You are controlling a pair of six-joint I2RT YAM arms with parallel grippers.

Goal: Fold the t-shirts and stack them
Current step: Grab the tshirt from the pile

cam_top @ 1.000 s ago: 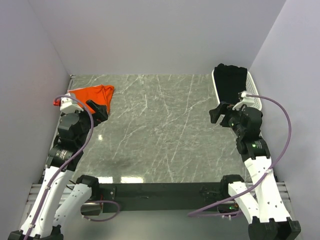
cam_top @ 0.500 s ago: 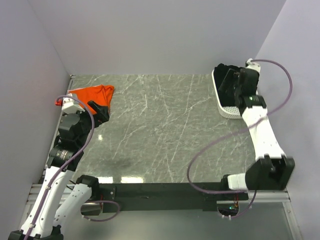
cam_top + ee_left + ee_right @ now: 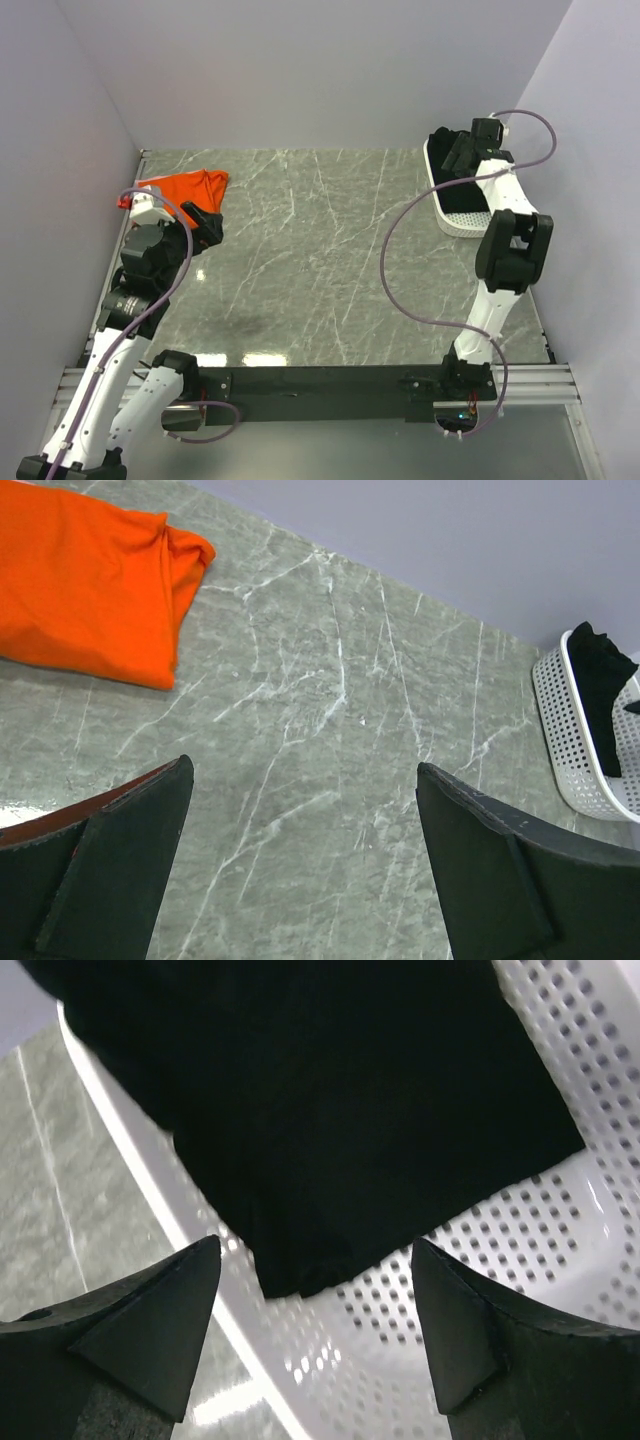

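Observation:
The orange t-shirt (image 3: 186,188) lies folded at the table's far left corner; it also shows in the left wrist view (image 3: 80,580). My left gripper (image 3: 205,226) is open and empty, just right of and nearer than the orange shirt. The black t-shirt (image 3: 452,160) lies bunched in the white mesh basket (image 3: 466,218) at the far right. In the right wrist view the black shirt (image 3: 330,1100) covers only part of the basket (image 3: 480,1260). My right gripper (image 3: 463,152) is open, hovering right over the black shirt in the basket, its jaws either side of the shirt's near edge.
Grey marble table (image 3: 320,260) with white walls close on the left, back and right. The right arm stretches up along the right side, its purple cable looping over the table's right part.
My right arm has swung from mid-right of the table out to the basket and now reaches over the black shirt. The left gripper has barely shifted.

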